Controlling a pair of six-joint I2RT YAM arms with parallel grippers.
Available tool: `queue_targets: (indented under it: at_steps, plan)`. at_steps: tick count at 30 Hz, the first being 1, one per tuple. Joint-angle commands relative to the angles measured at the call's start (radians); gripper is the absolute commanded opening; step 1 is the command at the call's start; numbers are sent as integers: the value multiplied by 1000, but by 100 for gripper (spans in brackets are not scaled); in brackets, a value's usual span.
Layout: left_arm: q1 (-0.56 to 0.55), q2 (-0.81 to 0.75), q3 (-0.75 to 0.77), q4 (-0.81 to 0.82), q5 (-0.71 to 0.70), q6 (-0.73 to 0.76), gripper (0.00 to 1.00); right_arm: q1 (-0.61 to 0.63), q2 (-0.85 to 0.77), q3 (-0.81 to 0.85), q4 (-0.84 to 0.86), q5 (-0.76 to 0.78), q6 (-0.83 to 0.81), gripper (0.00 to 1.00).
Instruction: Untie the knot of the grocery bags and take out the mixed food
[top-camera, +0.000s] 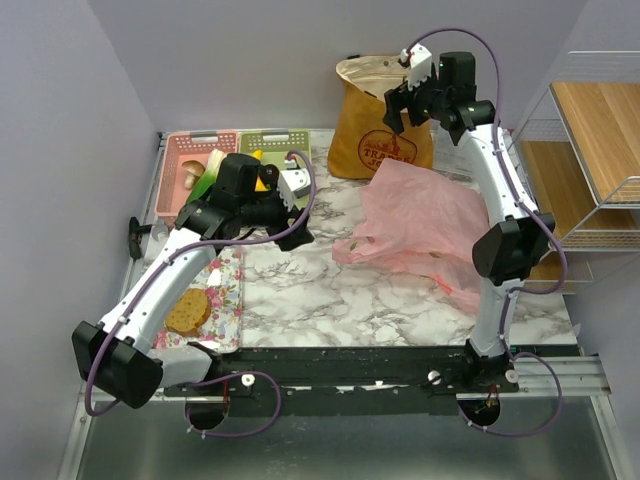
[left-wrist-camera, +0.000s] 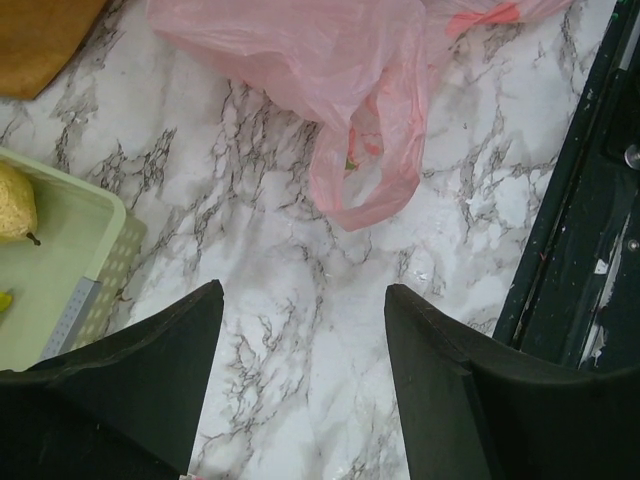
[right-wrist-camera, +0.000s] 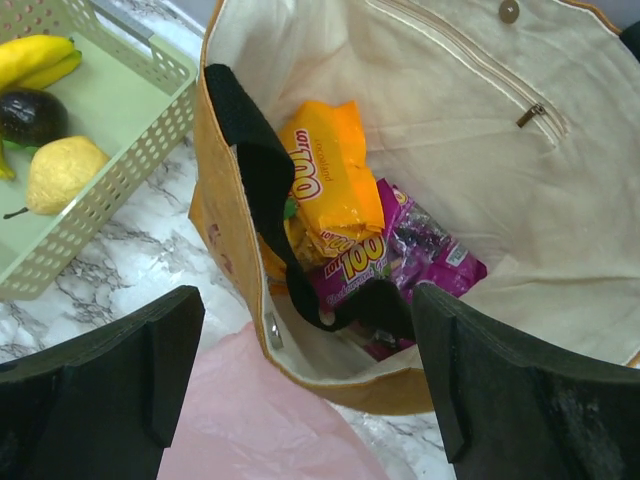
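The mustard-yellow tote (top-camera: 378, 125) stands open at the back of the table. Inside it (right-wrist-camera: 460, 110) lie an orange snack packet (right-wrist-camera: 330, 165) and a purple packet (right-wrist-camera: 425, 250), partly under a black strap (right-wrist-camera: 255, 170). My right gripper (top-camera: 400, 108) hovers open over the tote's near rim (right-wrist-camera: 305, 310), holding nothing. The crinkly pink bag (top-camera: 420, 225) lies slack in front of the tote. My left gripper (top-camera: 298, 225) is open and empty above bare marble, short of the bag's handle loop (left-wrist-camera: 350, 190). Banana (right-wrist-camera: 35, 55), dark round fruit (right-wrist-camera: 30, 115) and pear (right-wrist-camera: 62, 172) sit in the green basket (right-wrist-camera: 120, 120).
A pink basket (top-camera: 178, 150) at the back left holds a mushroom (top-camera: 190, 176) and a leek (top-camera: 204, 184). A browned bread slice (top-camera: 188, 310) lies on a floral mat at the left. A wire shelf (top-camera: 590, 130) stands at the right. A black rail (top-camera: 380, 365) runs along the near edge.
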Motion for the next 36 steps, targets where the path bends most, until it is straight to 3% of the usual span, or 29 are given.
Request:
queue_targets:
  at_steps: [1,4,6,10,12,16,18,20,30,36]
  plan:
    - [8,-30,-30,-20,-32,18,67,11,46,-9,16,26,-44,88]
    - [11,-38,-40,-18,-44,23,67,12,64,-33,13,52,-74,75]
    - [12,-41,-44,-22,-46,27,67,16,82,-7,-43,35,-105,74]
    - [15,-49,-53,-25,-50,35,67,63,105,35,-197,29,-242,90]
    - [15,-50,-55,-27,-53,38,67,86,97,-15,-189,87,-303,91]
    - [17,-49,-55,-28,-57,40,67,91,97,-76,-58,205,-310,60]
    - [17,-50,-55,-31,-59,41,67,91,111,-69,24,280,-293,34]
    - [17,-51,-56,-33,-64,43,67,91,119,-70,143,369,-270,1]
    - [30,-79,-84,-43,-76,51,67,91,77,-179,983,579,-168,1]
    - [38,-90,-105,-33,-91,41,68,89,104,-71,1209,600,-148,1]
